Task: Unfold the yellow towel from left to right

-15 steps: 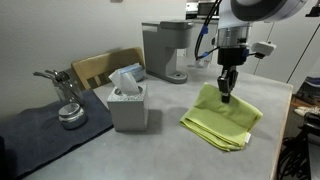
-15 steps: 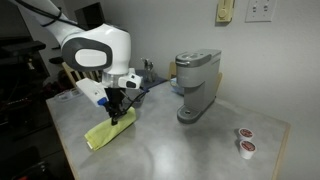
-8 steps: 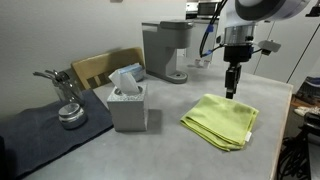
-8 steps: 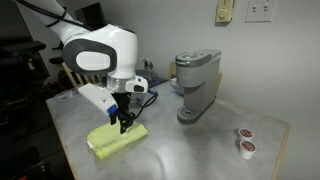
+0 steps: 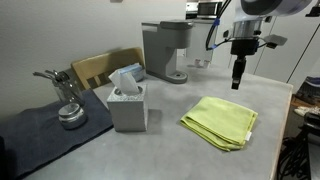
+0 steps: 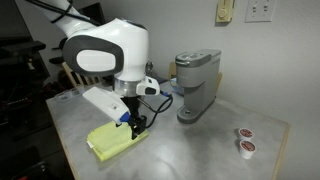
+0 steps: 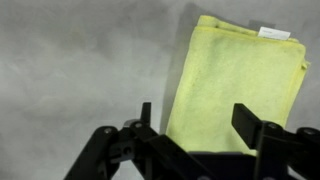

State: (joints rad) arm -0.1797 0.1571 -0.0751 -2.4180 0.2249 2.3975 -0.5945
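The yellow towel (image 5: 222, 122) lies flat and folded on the grey table, seen in both exterior views; a white tag shows at one corner in the wrist view. My gripper (image 5: 238, 82) hangs well above the towel's far edge, open, with nothing between its fingers. Seen from the opposite side, the gripper (image 6: 135, 124) hovers over the near end of the towel (image 6: 115, 140). The wrist view looks straight down: the gripper (image 7: 196, 112) has its two fingers spread wide, and the towel (image 7: 235, 85) lies below them, free.
A grey coffee machine (image 5: 165, 50) stands at the back of the table. A tissue box (image 5: 128, 102) sits to the towel's side, with a metal pot (image 5: 68, 112) on a dark mat (image 5: 40, 135) beyond it. Two coffee pods (image 6: 243, 140) lie near a table corner.
The gripper went from shut on the towel's raised edge to open. The towel dropped flat, and the gripper rose and drew away from it.
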